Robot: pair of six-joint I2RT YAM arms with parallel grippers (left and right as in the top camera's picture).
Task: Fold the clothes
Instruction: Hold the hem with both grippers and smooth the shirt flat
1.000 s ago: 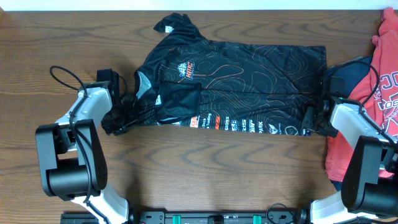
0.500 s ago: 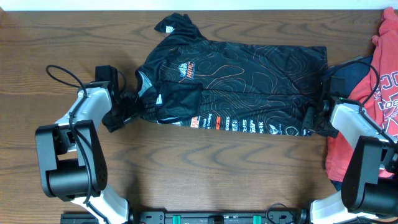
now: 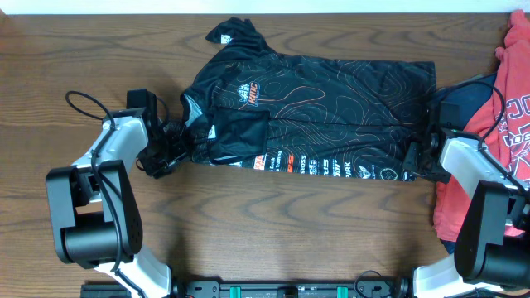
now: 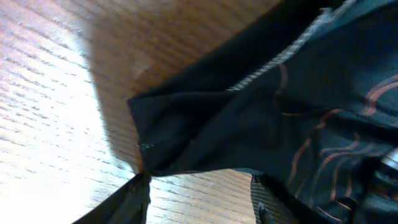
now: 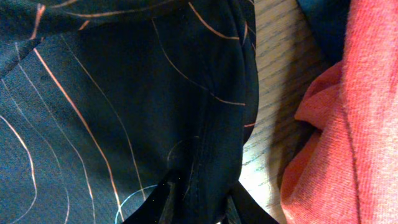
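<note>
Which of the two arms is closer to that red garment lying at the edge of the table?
Right. The right gripper is at the jersey hem, just beside the red garment; the left gripper is at the jersey's far end.

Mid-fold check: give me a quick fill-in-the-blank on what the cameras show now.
The black jersey lies on a ___ table. The topmost garment in the pile at right is ___. The left pincer stands ___, bare tabletop between its fingers.
Missing: wooden; red; open.
</note>
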